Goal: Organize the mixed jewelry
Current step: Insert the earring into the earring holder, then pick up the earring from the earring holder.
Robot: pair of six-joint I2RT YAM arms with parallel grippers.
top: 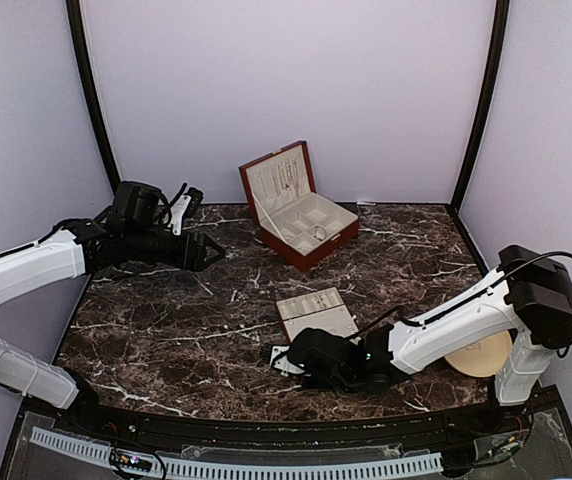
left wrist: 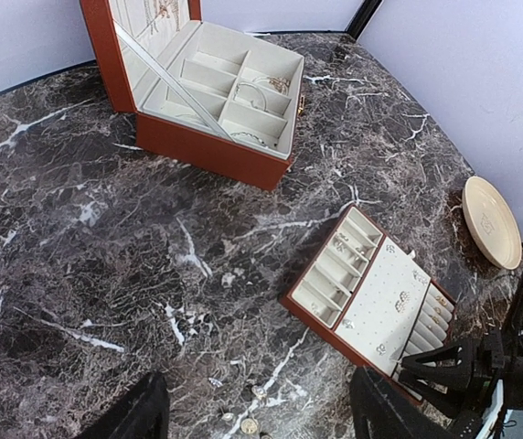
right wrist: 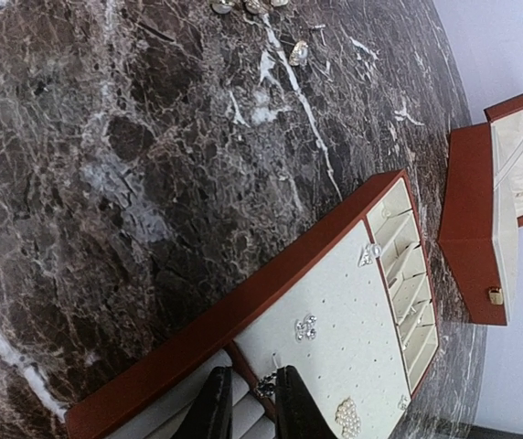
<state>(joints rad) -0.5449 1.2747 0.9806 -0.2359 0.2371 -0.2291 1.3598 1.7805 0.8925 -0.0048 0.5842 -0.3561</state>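
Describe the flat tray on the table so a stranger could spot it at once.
On the dark marble table, an open red-brown jewelry box stands toward the back with its lid up. Toward the near edge from it lies the flat tray, the right gripper at its near end. Unlike the box, it is shallow and lidless, with a cream dotted panel between rows of narrow slots.

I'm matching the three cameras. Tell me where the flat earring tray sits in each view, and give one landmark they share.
Top view: the tray lies at the centre, slightly below the middle.
Left wrist: lower right, set diagonally.
Right wrist: bottom centre, running up to the right.
Shared landmark: the open wooden box, beyond the tray.
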